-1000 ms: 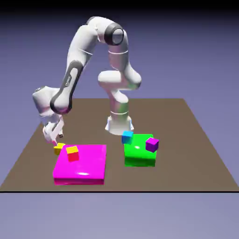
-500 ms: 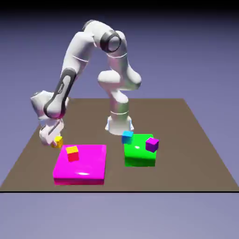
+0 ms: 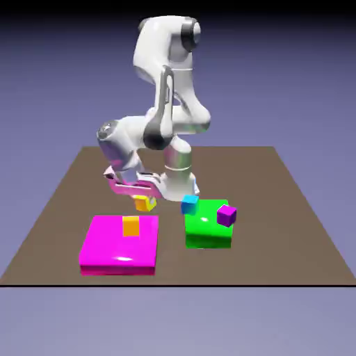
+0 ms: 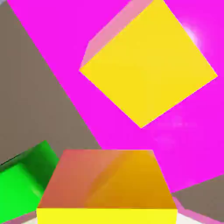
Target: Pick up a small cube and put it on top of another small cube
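Observation:
My gripper (image 3: 144, 200) is shut on the small yellow cube (image 3: 144, 204) and holds it just above the table, behind the magenta slab's far right corner. In the hand view that held cube (image 4: 107, 186) fills the bottom middle and hides the fingertips. The other small cube, cyan-blue (image 3: 189, 204), sits at the green slab's far left corner, a short way towards the exterior view's right of the held cube.
A flat magenta slab (image 3: 115, 250) carries another yellow cube (image 3: 131, 225), which looms large in the hand view (image 4: 148, 61). A purple cube (image 3: 226, 215) rests on the green slab (image 3: 205, 233), whose corner shows at the hand view's lower left (image 4: 22, 179). The robot's base (image 3: 177, 182) stands behind.
The gripper closed on the small yellow cube left of the magenta slab, lifted it and swung right behind the slab. The cube on the slab now shows further right.

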`<state>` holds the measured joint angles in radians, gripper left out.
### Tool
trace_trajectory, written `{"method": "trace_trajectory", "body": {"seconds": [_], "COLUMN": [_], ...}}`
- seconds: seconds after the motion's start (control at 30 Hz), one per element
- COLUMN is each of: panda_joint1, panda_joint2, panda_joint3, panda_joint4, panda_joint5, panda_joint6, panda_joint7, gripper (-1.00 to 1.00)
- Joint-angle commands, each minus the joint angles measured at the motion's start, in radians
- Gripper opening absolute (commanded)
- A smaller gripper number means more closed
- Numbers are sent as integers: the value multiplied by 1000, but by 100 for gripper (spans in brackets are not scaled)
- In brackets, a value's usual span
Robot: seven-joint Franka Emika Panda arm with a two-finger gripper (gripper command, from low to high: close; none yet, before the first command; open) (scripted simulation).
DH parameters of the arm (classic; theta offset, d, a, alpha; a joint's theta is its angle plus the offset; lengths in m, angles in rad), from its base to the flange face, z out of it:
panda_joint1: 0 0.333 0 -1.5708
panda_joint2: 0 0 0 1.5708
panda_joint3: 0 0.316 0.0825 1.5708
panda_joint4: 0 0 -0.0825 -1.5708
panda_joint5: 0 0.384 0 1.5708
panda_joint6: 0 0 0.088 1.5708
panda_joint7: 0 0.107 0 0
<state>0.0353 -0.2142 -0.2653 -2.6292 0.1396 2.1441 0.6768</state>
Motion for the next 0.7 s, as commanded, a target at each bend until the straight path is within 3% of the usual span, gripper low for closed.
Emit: {"method": "trace_trajectory", "body": {"seconds": [0.0,0.27,0.47,0.5,0.67], "panda_joint1": [17,164,149,149,160], "panda_joint2": [-35,-242,-123,-123,-214], "panda_joint3": [36,271,263,263,269], "panda_joint4": [-11,-98,-207,-207,-124], "panda_joint5": [-37,-242,-268,-268,-248], "panda_joint6": [-17,-125,103,103,-71], "panda_joint7": [-26,-201,-185,-185,-197], "gripper": [-100,-100,-100,100,100]}}
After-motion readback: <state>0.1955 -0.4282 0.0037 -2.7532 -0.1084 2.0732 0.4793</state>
